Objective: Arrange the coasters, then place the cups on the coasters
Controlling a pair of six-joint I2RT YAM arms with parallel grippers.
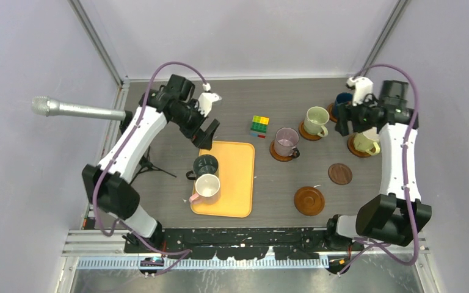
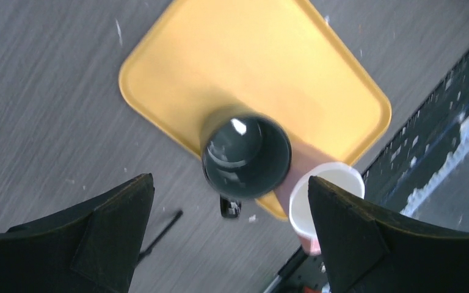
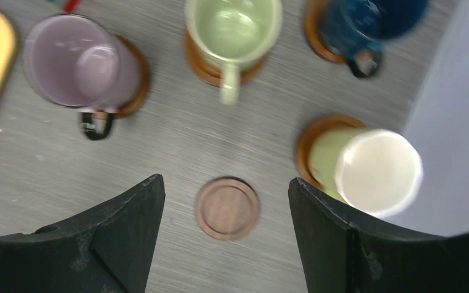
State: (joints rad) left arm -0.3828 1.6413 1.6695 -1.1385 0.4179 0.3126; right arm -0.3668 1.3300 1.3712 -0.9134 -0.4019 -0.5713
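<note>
The right gripper (image 3: 224, 186) fills the bottom of its wrist view with two dark fingers spread wide and nothing between them: released, hanging above the darker, flatter coaster (image 3: 227, 207), which lies bare. Just beside its right finger the pale yellow mug (image 3: 366, 168) stands on a coaster of its own, set down and let go by the look of it. The mauve mug (image 3: 73, 61), light green mug (image 3: 232, 27) and navy mug (image 3: 354, 24) each sit on a disc too, so four pairs look done. A second bare coaster (image 1: 309, 200) waits nearer the bases, likely for the two cups on the yellow tray (image 1: 238, 177). The left gripper (image 2: 230, 182), also wide open and empty, hangs over the dark green mug (image 2: 246, 155), seemingly lining up to take it. The pink-cream mug (image 2: 327, 195) is partly hidden behind a finger, the navy mug is blurred and cut by the frame, and the yellow mug's handle cannot be made out.
</note>
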